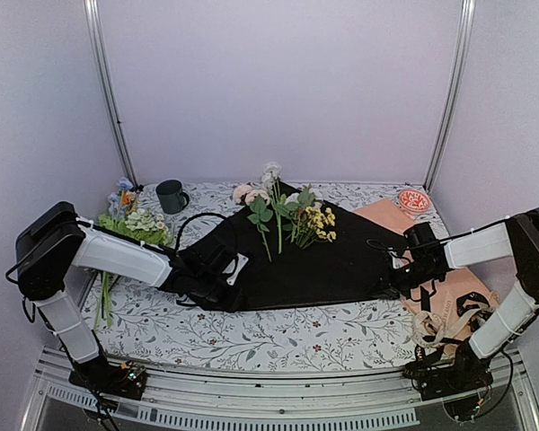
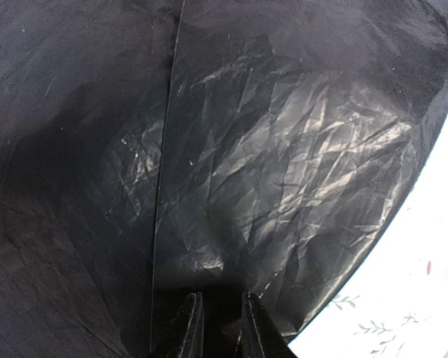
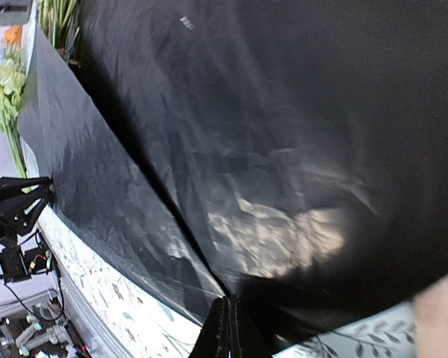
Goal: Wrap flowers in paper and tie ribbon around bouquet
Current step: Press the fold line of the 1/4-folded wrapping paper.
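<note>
Mug [image 1: 172, 195] at back, contents unseen; flowers [image 1: 262, 214] lie on paper [image 1: 332, 265], R jaws pinched shut on its edge, L jaws part open over the paper.

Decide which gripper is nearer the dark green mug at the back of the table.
Left. The left gripper rests part open on the paper near its left corner, just in front of the mug; the right gripper is across the sheet at its right corner.

A dark mug [image 1: 172, 195] stands on the flowered tablecloth [image 1: 278, 337]. A mixed bunch [image 1: 136, 218] lies just left of the mug, a red dish [image 1: 414, 200] far to its right.
</note>
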Robot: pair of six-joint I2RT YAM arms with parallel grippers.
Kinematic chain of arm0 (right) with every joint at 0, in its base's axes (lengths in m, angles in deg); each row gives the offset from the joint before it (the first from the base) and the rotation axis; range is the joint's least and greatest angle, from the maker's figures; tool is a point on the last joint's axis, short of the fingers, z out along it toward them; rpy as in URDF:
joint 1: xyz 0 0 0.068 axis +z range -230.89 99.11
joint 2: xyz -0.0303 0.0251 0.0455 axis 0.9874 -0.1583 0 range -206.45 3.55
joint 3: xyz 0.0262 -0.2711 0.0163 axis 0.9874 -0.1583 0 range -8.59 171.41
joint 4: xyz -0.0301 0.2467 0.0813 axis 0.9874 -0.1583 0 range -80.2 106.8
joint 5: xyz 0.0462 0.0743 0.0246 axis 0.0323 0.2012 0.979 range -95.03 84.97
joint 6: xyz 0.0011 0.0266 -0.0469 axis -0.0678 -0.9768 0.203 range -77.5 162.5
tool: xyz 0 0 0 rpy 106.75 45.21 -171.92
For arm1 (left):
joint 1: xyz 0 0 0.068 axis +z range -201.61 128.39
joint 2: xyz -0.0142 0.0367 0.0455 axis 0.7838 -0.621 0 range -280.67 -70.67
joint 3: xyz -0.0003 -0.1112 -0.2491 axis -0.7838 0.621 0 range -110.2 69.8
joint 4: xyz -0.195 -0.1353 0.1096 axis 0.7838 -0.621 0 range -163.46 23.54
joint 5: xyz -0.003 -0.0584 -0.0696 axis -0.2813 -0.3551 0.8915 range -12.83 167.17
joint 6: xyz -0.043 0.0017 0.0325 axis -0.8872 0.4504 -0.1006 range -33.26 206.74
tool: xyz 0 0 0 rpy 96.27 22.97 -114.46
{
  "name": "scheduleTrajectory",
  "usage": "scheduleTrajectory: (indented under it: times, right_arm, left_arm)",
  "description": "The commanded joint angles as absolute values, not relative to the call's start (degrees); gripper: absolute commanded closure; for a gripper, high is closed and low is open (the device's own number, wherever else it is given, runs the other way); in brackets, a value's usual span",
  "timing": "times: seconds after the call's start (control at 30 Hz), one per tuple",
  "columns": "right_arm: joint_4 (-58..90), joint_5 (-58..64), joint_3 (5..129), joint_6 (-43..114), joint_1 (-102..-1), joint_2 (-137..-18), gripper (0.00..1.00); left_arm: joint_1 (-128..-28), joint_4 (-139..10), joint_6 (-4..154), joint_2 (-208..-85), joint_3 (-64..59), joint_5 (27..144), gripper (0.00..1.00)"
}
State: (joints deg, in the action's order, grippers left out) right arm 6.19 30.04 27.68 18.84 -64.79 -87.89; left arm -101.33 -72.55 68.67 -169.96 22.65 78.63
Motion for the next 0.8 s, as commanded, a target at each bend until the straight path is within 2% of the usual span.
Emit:
scheduleTrajectory:
  times: [0.0,0.17,0.3,0.5,0.6,0.77]
  right_arm:
    - [4.6,25.8,25.7,16.7,-66.8,-83.6,1.0]
    - [-3.6,16.7,32.4,18.5,-65.4,-77.7,1.0]
    - [-8.3,8.3,42.5,23.2,-54.0,-78.9,1.0]
    - [1.2,25.2,48.3,27.5,-41.2,-93.1,1.0]
    - [0.3,25.5,51.3,29.2,-39.3,-99.5,1.0]
    - [-1.9,21.5,50.6,29.2,-39.8,-103.0,1.0]
  left_arm:
    - [-100.7,-82.5,68.0,-172.4,26.4,79.9,0.81]
    - [-100.7,-81.7,68.0,-172.1,26.9,80.5,0.81]
    - [-100.7,-81.6,67.9,-172.0,27.0,80.5,0.8]
    - [-100.8,-82.0,67.3,-171.9,27.1,80.1,0.8]
    - [-100.7,-82.0,67.3,-171.6,27.4,80.1,0.8]
    - [-100.7,-82.2,67.4,-171.9,27.2,80.3,0.8]
